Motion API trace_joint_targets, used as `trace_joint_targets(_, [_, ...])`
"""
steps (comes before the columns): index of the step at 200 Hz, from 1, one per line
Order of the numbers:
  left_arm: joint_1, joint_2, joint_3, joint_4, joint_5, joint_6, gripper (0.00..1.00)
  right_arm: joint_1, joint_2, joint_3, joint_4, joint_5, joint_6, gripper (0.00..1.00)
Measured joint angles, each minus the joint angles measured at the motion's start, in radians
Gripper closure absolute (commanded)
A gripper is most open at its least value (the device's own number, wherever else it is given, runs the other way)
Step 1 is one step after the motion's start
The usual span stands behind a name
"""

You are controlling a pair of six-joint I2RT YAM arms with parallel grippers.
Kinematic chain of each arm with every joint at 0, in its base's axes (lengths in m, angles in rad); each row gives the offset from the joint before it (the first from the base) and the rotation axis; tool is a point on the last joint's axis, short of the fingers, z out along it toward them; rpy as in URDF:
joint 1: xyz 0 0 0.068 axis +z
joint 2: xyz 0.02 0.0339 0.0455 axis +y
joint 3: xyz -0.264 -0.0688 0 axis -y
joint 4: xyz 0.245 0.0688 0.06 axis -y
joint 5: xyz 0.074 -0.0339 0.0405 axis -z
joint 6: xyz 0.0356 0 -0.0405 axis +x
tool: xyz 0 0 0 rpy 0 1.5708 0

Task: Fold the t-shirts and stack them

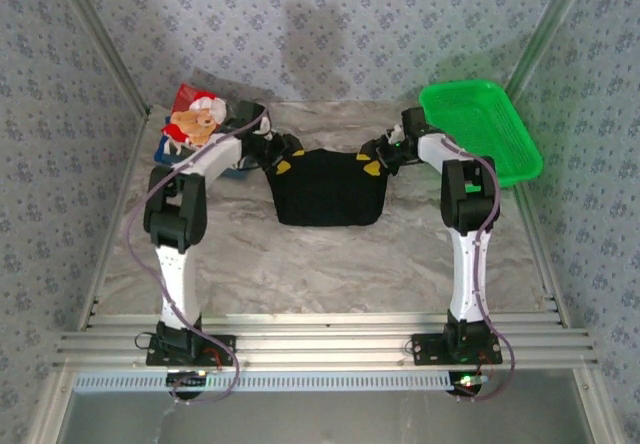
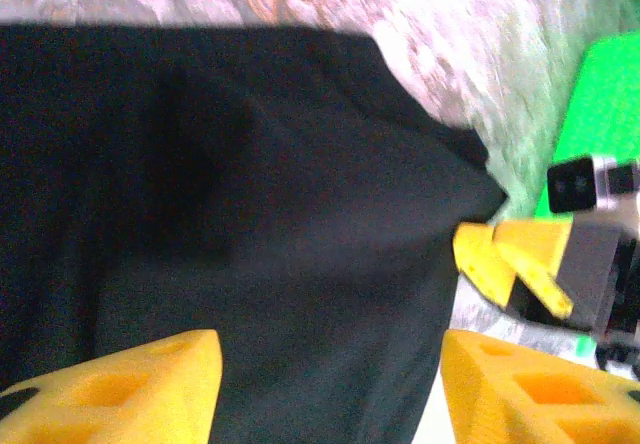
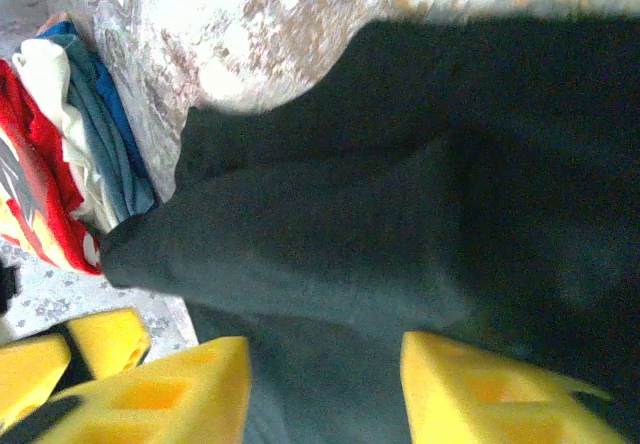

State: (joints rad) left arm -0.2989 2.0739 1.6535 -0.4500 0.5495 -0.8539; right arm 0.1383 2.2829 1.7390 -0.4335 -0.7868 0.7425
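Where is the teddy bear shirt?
In the top view, the teddy-bear shirt lies at the table's far left, behind the left claw, left of the black shirt.
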Motion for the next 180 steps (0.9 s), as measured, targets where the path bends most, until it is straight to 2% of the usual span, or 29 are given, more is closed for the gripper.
trace_joint_targets(16, [0.002,-0.137,-0.091,-0.043,-0.025,0.043,0.34,0.021,-0.062,-0.008,-0.052,0.019,-0.044,0.34])
trace_joint_targets(25, [0.006,-0.203,-0.14,-0.057,-0.04,0.064,0.29,0.038,-0.096,-0.009,-0.074,0.023,-0.072,0.29])
trace_joint_targets(44, [0.017,-0.247,-0.198,-0.074,-0.076,0.115,0.28,0.074,-0.165,-0.028,-0.085,0.021,-0.114,0.19])
trace_joint_targets(87, [-0.006,-0.106,-0.219,-0.078,-0.188,0.192,0.24,0.106,-0.238,-0.102,-0.076,-0.012,-0.168,0.08])
trace_joint_targets(115, [-0.034,-0.016,-0.192,-0.095,-0.261,0.206,0.23,0.108,-0.265,-0.131,-0.064,-0.029,-0.186,0.06])
trace_joint_targets(164, [-0.065,0.019,-0.127,-0.087,-0.339,0.176,0.23,0.136,-0.36,-0.17,-0.018,-0.077,-0.194,0.05])
trace_joint_targets(171, [-0.07,0.026,-0.113,-0.101,-0.35,0.173,0.24,0.14,-0.366,-0.173,-0.013,-0.085,-0.194,0.0])
trace_joint_targets(180, [-0.076,0.041,-0.089,-0.127,-0.366,0.169,0.25,0.146,-0.371,-0.177,-0.006,-0.095,-0.198,0.0])
